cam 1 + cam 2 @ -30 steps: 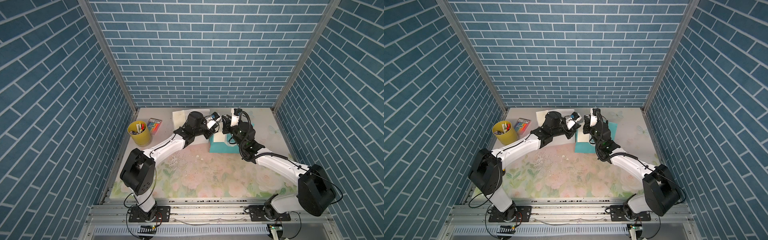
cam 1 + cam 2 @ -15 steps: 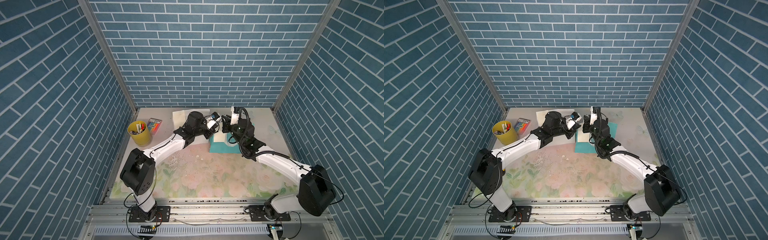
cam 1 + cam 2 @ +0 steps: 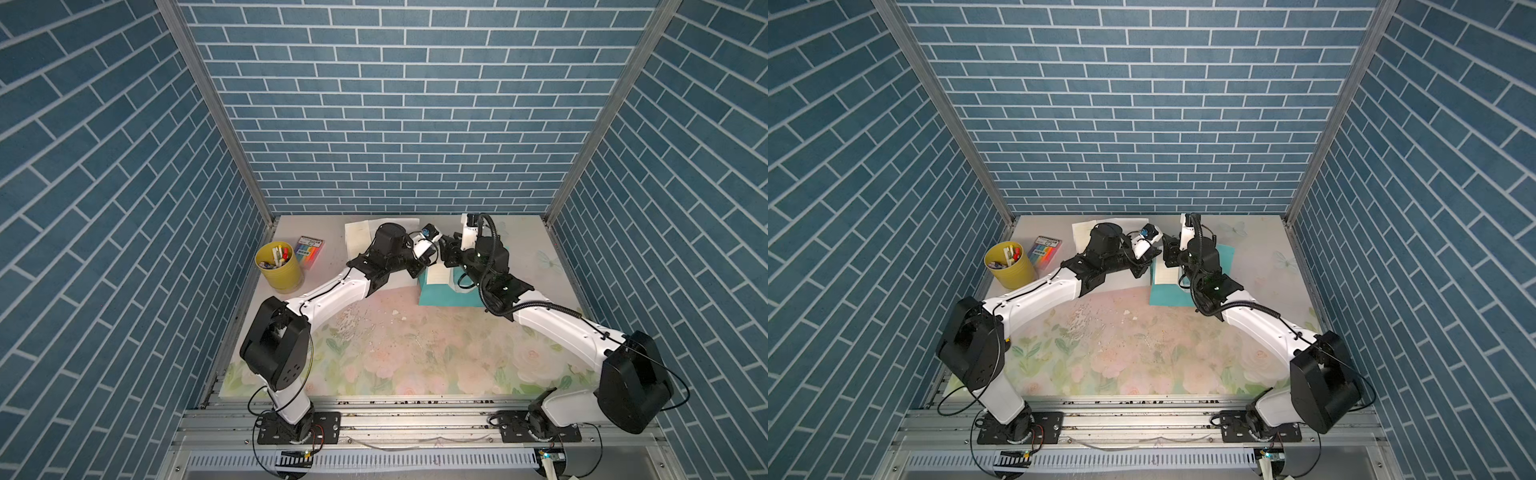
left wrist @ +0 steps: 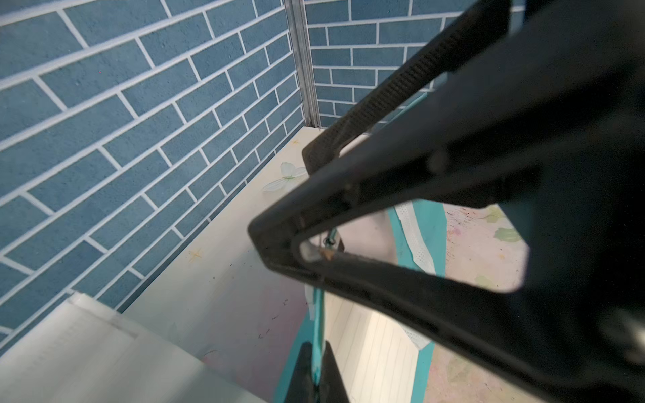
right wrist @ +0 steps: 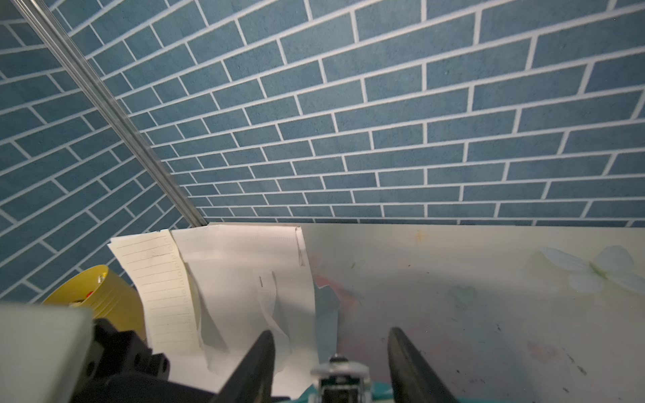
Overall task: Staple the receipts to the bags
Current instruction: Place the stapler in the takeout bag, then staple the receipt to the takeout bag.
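The teal bag lies flat at the back middle of the table, with a lined cream receipt on its top end. In the left wrist view my left gripper is shut on the teal bag's raised edge, beside that receipt. My right gripper stands open, and the small white stapler sits between its fingers without touching them. Behind lies the white bag, with another receipt along its side. In both top views the two grippers meet over the teal bag's upper left corner.
A yellow pen cup and a pack of coloured markers stand at the back left. The brick back wall is close behind the bags. The right gripper's black fingers fill much of the left wrist view.
My right gripper has opened wider, so its fingers now stand clear of the stapler. The right arm has shifted slightly. The left arm keeps its hold and has not moved.
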